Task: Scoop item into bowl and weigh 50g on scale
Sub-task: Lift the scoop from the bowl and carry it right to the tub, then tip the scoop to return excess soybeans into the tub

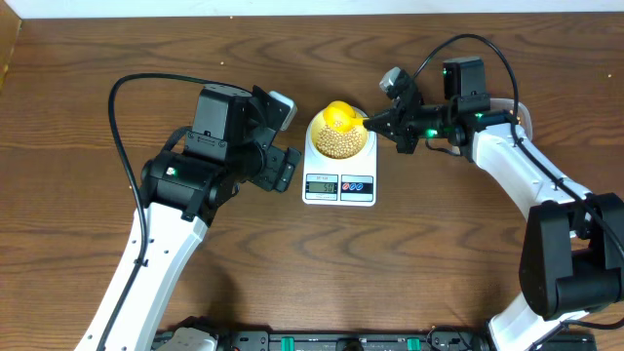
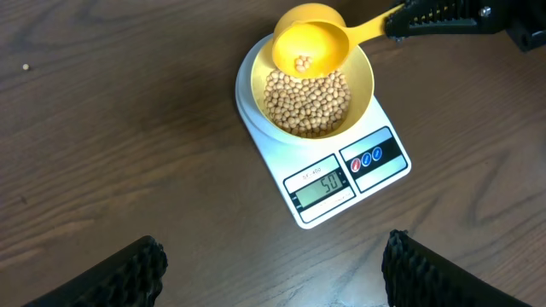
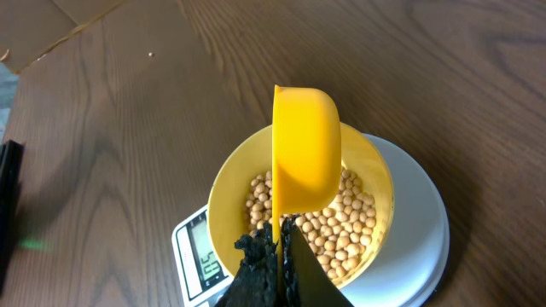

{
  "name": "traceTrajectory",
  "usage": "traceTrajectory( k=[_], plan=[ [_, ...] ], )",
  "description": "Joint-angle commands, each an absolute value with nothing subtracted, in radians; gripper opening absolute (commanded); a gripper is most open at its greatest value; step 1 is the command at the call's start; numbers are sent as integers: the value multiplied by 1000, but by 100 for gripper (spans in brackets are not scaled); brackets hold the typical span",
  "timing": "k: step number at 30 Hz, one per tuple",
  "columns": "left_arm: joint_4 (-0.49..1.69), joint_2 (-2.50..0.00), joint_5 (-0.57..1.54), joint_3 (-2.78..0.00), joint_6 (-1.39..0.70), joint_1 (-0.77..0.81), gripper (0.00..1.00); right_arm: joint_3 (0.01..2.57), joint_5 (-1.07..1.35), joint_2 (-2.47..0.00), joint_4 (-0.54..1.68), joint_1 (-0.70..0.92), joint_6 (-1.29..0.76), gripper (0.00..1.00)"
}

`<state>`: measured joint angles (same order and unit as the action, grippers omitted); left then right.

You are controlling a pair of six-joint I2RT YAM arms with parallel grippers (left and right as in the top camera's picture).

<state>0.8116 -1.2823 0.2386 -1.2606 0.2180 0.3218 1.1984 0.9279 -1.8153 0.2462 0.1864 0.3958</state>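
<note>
Beans (image 2: 305, 102) in bowl (image 2: 365, 81), upper centre, look light, loose and roll-prone; right end effector (image 3: 277, 243) pinches stiff scoop (image 2: 311, 43) by its handle, left end effector (image 1: 283, 139) wide, empty.

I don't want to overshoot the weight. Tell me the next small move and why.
Probably draw the right claw back, keeping the scoop level: the display on the scale appears to read 50, and a few beans in the scoop sit right above the bowl, so any tilt could add more.
</note>
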Motion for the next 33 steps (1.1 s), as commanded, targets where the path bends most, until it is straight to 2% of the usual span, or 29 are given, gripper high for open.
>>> traceTrajectory(
  k=[1, 11, 24, 33],
  plan=[
    [815, -1285, 251, -1260, 231, 318, 83, 1224, 949, -1810, 234, 183, 356, 1],
    [815, -1285, 251, -1260, 231, 318, 83, 1224, 961, -1810, 80, 171, 76, 1],
    [815, -1285, 251, -1260, 231, 318, 83, 1224, 961, -1787, 48, 51, -82, 1],
    [815, -1285, 251, -1260, 231, 318, 83, 1224, 960, -1717, 83, -79, -73, 1]
  ],
)
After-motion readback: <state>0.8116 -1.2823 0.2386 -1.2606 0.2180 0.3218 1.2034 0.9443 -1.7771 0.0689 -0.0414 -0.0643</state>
